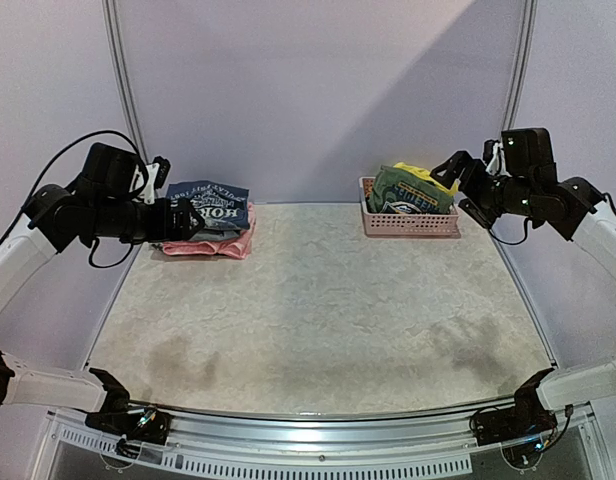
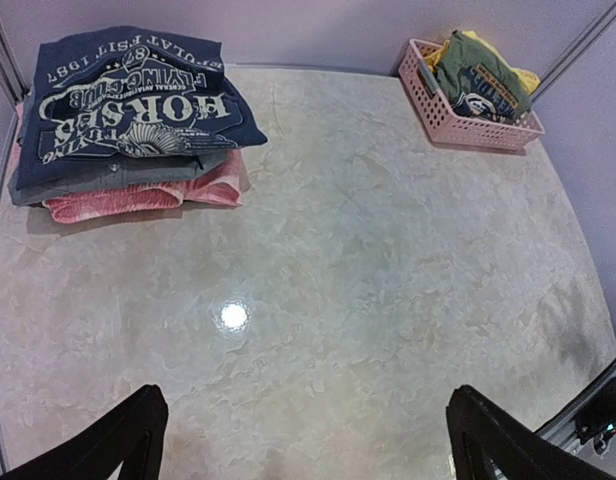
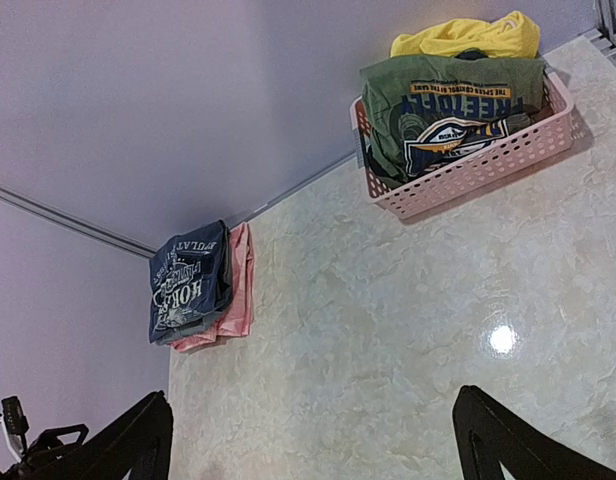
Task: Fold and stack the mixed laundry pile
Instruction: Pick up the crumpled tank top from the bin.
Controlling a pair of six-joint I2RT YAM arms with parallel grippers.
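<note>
The mixed laundry pile lies in a pink lattice basket (image 1: pixel 408 226) at the back right. An olive-green shirt (image 1: pixel 410 192) with a blue-yellow logo is on top, and bright yellow shorts (image 1: pixel 414 170) poke out behind it. The right wrist view shows the same shirt (image 3: pixel 438 110) and shorts (image 3: pixel 463 38) in the basket (image 3: pixel 478 170). My right gripper (image 1: pixel 450 172) hovers open just right of the basket with nothing between its fingers (image 3: pixel 148 430). My left gripper (image 1: pixel 188 220) is open and empty at the back left, beside a folded stack. Bare tabletop shows between its fingers (image 2: pixel 488 430).
A folded stack sits at the back left, with a navy printed shirt (image 1: pixel 213 203) over a grey layer and a pink garment (image 1: pixel 216 246). The same shirt (image 2: pixel 128 100) shows in the left wrist view. Purple walls close the back and sides. A metal rail runs along the near edge.
</note>
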